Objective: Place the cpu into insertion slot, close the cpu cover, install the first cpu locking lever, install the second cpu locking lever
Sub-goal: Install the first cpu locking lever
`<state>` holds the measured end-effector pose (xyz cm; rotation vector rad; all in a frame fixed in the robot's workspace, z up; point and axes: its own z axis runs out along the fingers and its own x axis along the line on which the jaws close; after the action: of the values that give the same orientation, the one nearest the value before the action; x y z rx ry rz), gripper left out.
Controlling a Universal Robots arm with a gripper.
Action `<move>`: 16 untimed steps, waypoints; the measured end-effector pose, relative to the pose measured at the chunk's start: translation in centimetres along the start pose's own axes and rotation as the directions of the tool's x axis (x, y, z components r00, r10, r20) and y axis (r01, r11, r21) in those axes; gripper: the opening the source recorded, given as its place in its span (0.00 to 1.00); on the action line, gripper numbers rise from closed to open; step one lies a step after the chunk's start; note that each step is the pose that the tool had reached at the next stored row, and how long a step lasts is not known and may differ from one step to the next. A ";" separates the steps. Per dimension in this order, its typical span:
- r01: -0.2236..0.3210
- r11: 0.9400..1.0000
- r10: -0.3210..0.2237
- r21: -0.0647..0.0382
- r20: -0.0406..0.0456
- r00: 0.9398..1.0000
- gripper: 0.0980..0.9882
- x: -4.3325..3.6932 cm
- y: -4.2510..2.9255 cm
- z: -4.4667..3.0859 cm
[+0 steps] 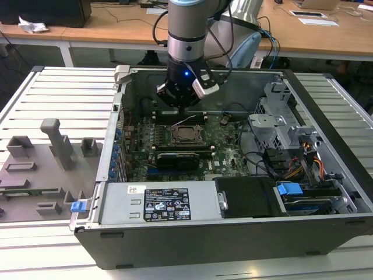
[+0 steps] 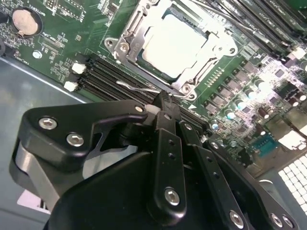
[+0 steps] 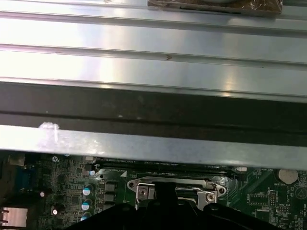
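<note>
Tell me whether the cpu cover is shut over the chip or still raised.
Shut. In the second wrist view the cpu cover lies flat around the cpu, whose pale top shows through its cut-out.

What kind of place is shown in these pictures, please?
Probably a robotics lab or workshop. An open computer case lies on a slatted metal table beneath the robot arm, and wooden desks with cables stand behind it.

Benches: wooden desks (image 1: 87, 32) are running along the far side, beyond where I am working.
Desk clutter: crumpled white paper (image 1: 32, 25) is lying far at the exterior view's left; papers (image 1: 317, 21) are sitting far right.
Work surface: a ribbed pale metal table (image 1: 64, 96) is stretching under everything.
Near left: grey moulded fixtures (image 1: 55, 143) are standing there.
</note>
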<state>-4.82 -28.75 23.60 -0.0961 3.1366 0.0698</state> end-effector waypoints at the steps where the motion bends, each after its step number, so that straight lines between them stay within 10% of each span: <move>1: 0.000 1.000 0.000 0.000 0.000 1.000 0.01 -0.17 0.13 0.14; 16: 0.001 1.000 -0.001 0.002 0.000 1.000 0.01 -2.00 0.66 1.87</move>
<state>-2.86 -27.88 21.77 -0.0975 3.1366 0.0662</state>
